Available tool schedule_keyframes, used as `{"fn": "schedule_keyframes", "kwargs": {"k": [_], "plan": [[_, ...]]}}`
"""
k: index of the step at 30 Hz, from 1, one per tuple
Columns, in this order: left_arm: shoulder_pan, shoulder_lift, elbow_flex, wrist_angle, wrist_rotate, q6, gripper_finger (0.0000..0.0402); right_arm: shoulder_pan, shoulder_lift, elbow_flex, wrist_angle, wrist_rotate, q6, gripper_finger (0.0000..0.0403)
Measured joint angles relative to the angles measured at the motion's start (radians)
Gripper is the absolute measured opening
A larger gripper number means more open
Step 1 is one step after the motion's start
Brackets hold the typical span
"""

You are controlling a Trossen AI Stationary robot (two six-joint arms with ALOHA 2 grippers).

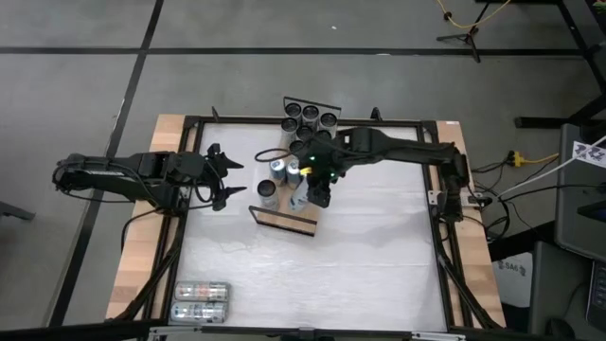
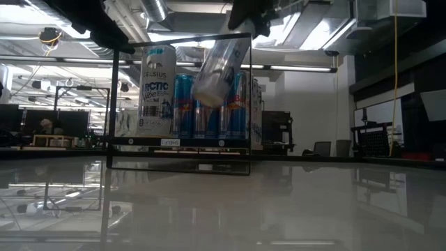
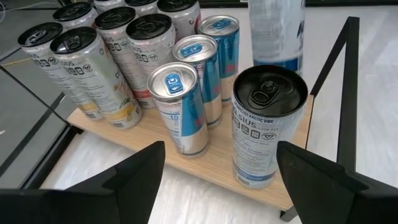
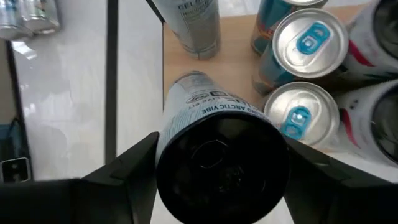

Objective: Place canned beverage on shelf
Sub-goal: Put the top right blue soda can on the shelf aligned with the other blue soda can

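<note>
My left gripper [image 1: 230, 180] waits at the left of the shelf [image 1: 284, 220], its fingers spread apart and with nothing between them. On the shelf there are already many cans: the dark-topped ones [image 3: 81, 43] stand grouped at its far end, then some slim blue and silver cans [image 3: 180, 106] in the middle, and one Celsius can [image 3: 267, 124] stands alone at the near end, with "CELSIUS" and "ARCTIC VIBE" readable on its white label. From the low camera the same can [image 2: 157, 90] shows "CELSIUS" and big letters like "RCTIC". I judge that most of the stocking is finished and one can is left in hand. This can [image 4: 221, 143] I hold in my right gripper [image 1: 320, 186], the two fingers pressed on its sides; it hangs tilted above the bare wood at the near part of the shelf, not touching the board yet, and its label reads "ARCTIC VIBE" too. What is left, as I think, is to lower it upright on the free place beside the blue cans and release it. At the near left corner of the table [image 1: 379, 265] lie two more cans [image 1: 202, 300] on their sides; their writing I cannot read.
</note>
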Motion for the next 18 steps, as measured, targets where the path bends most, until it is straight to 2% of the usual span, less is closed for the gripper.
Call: {"fn": "schedule_keyframes", "kwargs": {"k": [18], "plan": [[0.0, 0.001, 0.0, 0.0, 0.0, 0.0, 0.0302, 0.001, 0.084, 0.002, 0.092, 0.033, -0.102, 0.026]]}}
